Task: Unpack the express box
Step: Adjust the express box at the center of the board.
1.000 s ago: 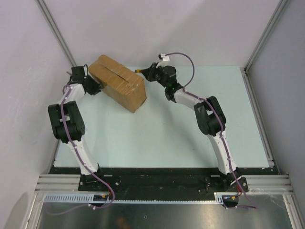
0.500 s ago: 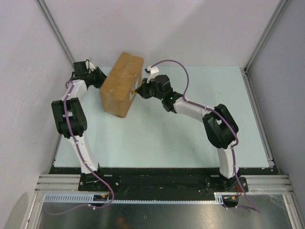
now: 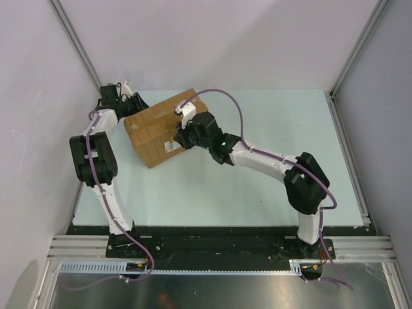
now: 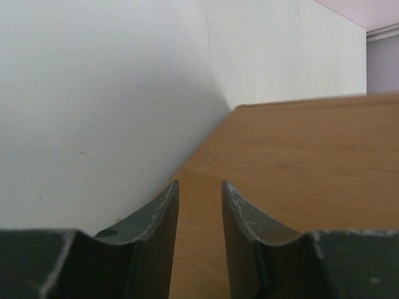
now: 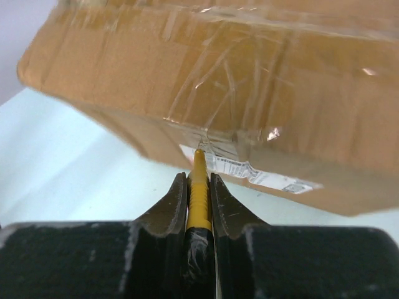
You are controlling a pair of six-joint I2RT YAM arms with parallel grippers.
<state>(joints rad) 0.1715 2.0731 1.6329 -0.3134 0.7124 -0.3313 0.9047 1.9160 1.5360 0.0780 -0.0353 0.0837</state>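
The right fingers (image 5: pixel 169 208) pinch a yellow knife (image 5: pixel 199 187) touching the express box (image 5: pixel 249 81)

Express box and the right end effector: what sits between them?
A yellow knife, clamped in the right end effector, points at the express box; the right wrist view shows it.
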